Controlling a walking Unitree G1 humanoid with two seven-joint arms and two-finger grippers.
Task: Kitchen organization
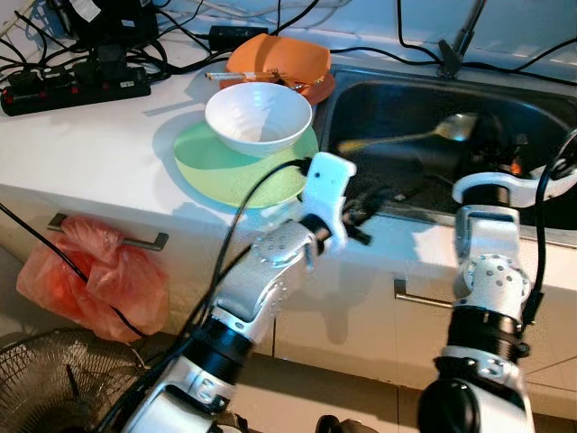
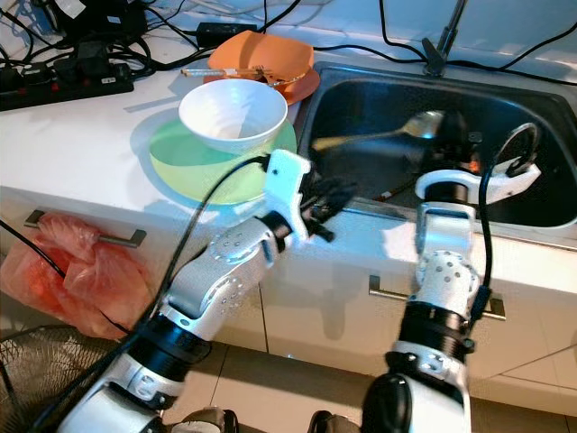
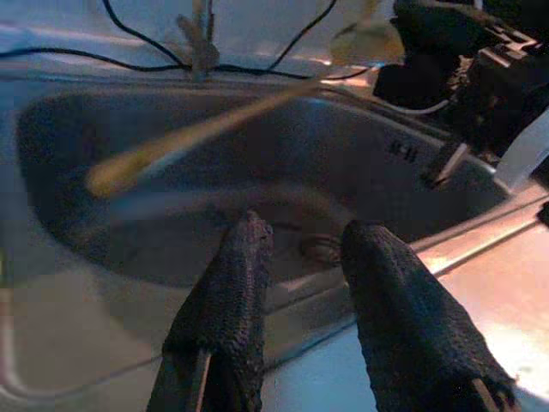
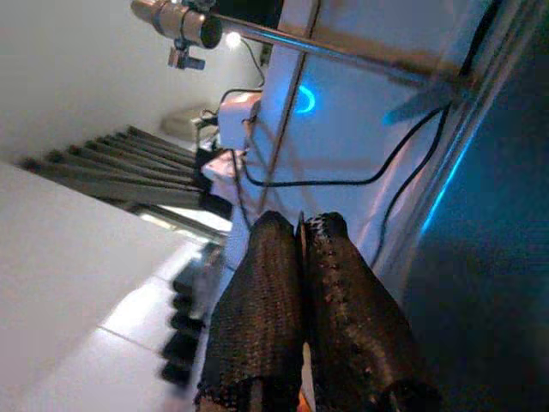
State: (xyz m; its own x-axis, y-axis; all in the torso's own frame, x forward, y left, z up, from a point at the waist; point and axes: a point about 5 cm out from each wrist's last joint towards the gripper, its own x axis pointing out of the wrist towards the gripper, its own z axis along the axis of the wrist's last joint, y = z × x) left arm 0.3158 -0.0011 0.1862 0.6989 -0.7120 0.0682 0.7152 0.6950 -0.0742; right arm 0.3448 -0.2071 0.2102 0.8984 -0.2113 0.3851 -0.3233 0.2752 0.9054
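A long spoon (image 1: 455,127) with a yellowish handle hangs level over the steel sink (image 1: 379,104); it looks blurred in the left wrist view (image 3: 197,133). My right gripper (image 1: 492,140) reaches into the sink at the spoon's bowl end, its fingers (image 4: 274,283) pressed together, apparently shut on the spoon. My left gripper (image 1: 361,215) hovers open at the sink's front left rim, fingers (image 3: 240,275) apart with nothing between them. On the counter to the left, a white bowl (image 1: 259,115) stands on a green plate (image 1: 212,167).
Behind the bowl lies an orange dish (image 1: 279,56) with chopsticks (image 1: 239,77). A black power strip (image 1: 77,86) and cables crowd the back left. A red plastic bag (image 1: 90,280) hangs from a drawer handle above a wire mesh basket. A faucet (image 1: 455,45) rises behind the sink.
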